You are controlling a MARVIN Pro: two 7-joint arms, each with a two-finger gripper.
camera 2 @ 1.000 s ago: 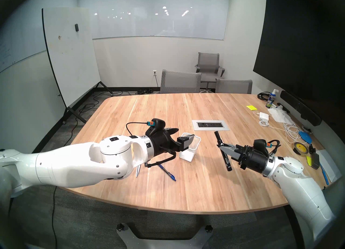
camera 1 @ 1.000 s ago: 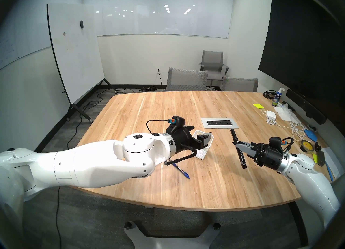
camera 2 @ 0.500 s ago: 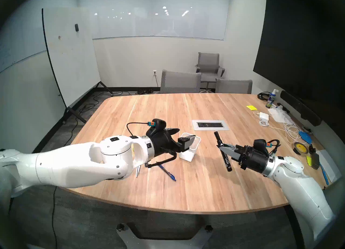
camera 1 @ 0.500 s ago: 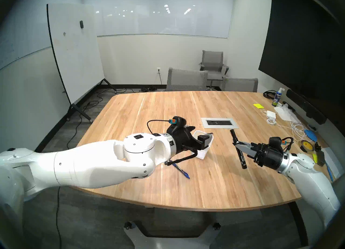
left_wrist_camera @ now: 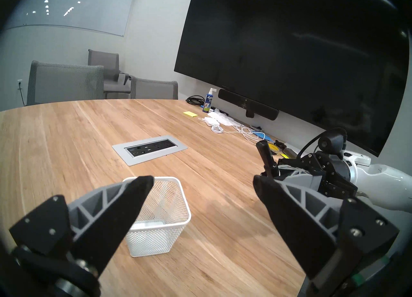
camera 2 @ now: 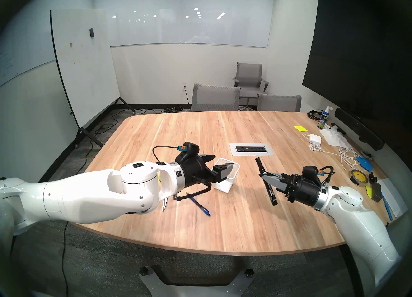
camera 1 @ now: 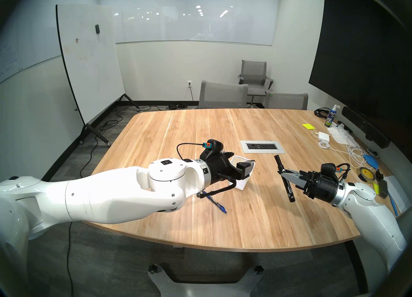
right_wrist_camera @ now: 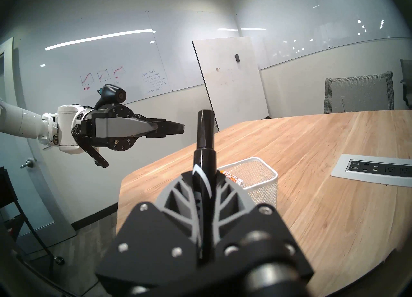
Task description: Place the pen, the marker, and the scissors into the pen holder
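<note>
Marker (camera 1: 285,178) clamped in right tool (camera 1: 281,172), held above table (camera 1: 256,218), right of pen holder (camera 1: 244,179). Left tool (left_wrist_camera: 201,187) gapes empty, high and short of holder. Pen (camera 1: 216,203) lies on table, near edge. Step in hand: marker insertion; next calls for carrying it over the rim, upright. Only head stereo right view shows scissors (camera 2: 164,203); only right wrist view shows something orange inside holder.

White mesh pen holder (left_wrist_camera: 165,229) upright on table; blue pen (camera 2: 198,204) flat nearby; black marker (camera 1: 285,178) held aloft, tilted.
</note>
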